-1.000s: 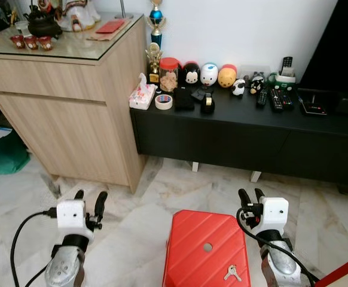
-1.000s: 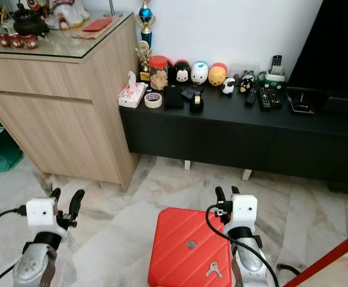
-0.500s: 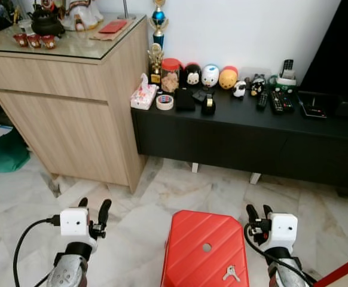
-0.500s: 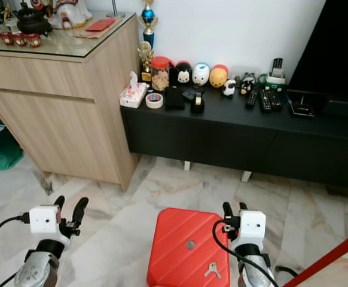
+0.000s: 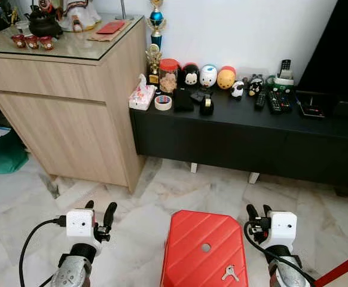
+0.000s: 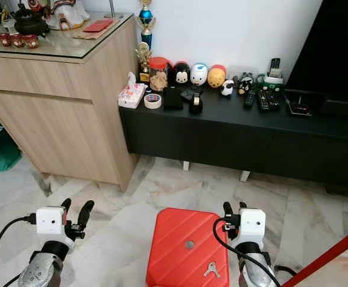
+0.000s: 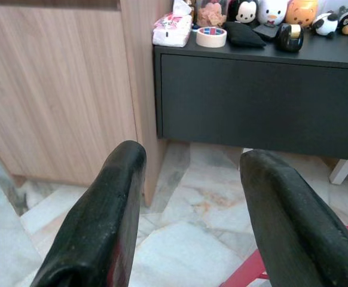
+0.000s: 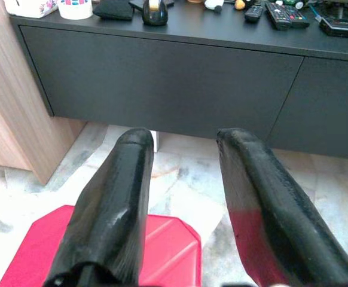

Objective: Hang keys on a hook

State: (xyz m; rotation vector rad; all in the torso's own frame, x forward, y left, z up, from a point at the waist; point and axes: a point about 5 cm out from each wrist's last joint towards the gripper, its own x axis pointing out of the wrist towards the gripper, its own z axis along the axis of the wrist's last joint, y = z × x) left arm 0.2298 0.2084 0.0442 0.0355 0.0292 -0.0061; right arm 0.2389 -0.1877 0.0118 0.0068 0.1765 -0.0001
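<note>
A small set of silver keys (image 5: 229,273) lies on the near right part of a red ribbed stool (image 5: 192,239) on the marble floor. My right gripper (image 5: 257,211) hovers open beside the stool's right edge, up and to the right of the keys, with nothing between its fingers (image 8: 123,197). My left gripper (image 5: 100,209) is open to the left of the stool, over bare floor, with its fingers (image 7: 99,221) apart. No hook can be made out.
A black low cabinet (image 5: 252,128) ahead carries toy figures, a tape roll (image 5: 164,102), a tissue pack and remotes. A tall wooden cabinet (image 5: 66,101) with a glass top stands at the left. A red bar (image 5: 341,274) crosses the bottom right corner.
The camera has hardly shifted. Both arms have sunk lower in view, and the left gripper has moved right, closer to the stool. The keys lie unmoved on the stool.
</note>
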